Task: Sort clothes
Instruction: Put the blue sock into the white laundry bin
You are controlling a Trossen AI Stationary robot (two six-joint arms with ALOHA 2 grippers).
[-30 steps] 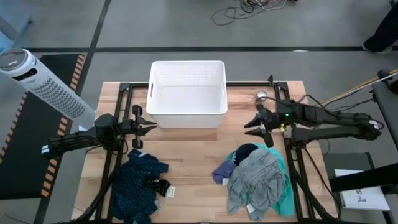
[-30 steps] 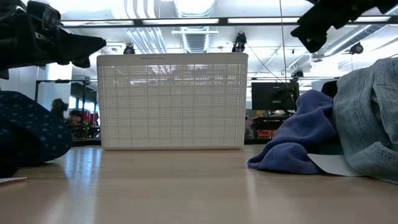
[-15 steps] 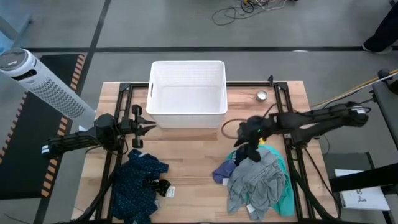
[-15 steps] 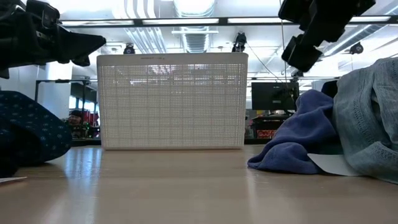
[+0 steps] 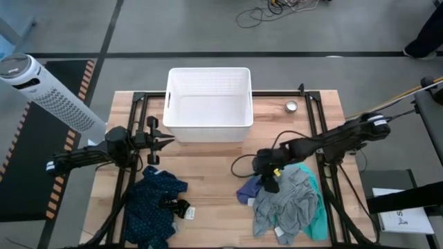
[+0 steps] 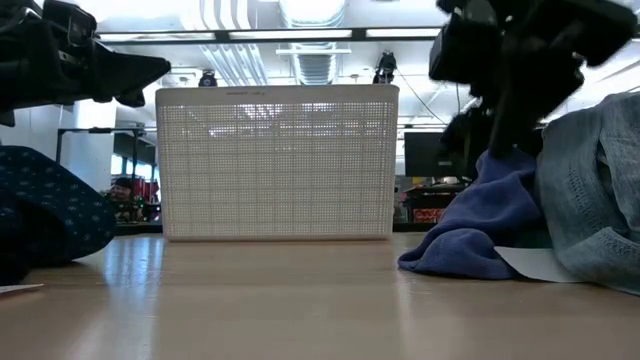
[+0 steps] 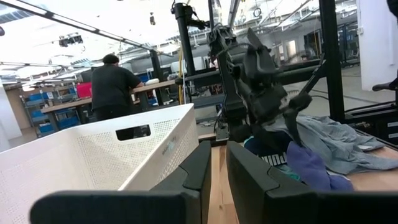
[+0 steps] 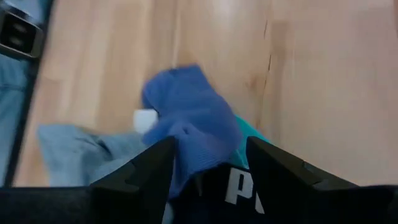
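Note:
My right gripper (image 5: pixel 270 178) is open and points down over the pile at the table's near right. Its fingers (image 8: pixel 144 168) stand on either side of a blue-purple piece (image 8: pixel 193 124) and a navy piece with white print (image 8: pixel 239 186). The pile also holds a grey garment (image 5: pixel 287 200) and a teal one (image 5: pixel 320 220). The blue-purple piece (image 5: pixel 248 190) lies at the pile's left edge. A dark navy patterned garment (image 5: pixel 156 202) lies on the near left. My left gripper (image 5: pixel 169 142) waits above it, shut and empty, pointing right. My right gripper has its open fingers around the top of the blue-purple and navy pieces (image 8: pixel 211 155), coming from above. Whether the fingers touch the cloth cannot be told.
The white plastic basket (image 5: pixel 208 131) stands at the far middle of the table. A small metal round thing (image 5: pixel 291 106) lies at the far right. A small black item with a white tag (image 5: pixel 181 207) lies beside the patterned garment. Bare wood (image 5: pixel 214 180) lies between the two piles.
My right gripper has swung from the far right toward the table's left and near edge. It has tipped to point down and come low onto the left part of the right pile. The clothes have kept their places.

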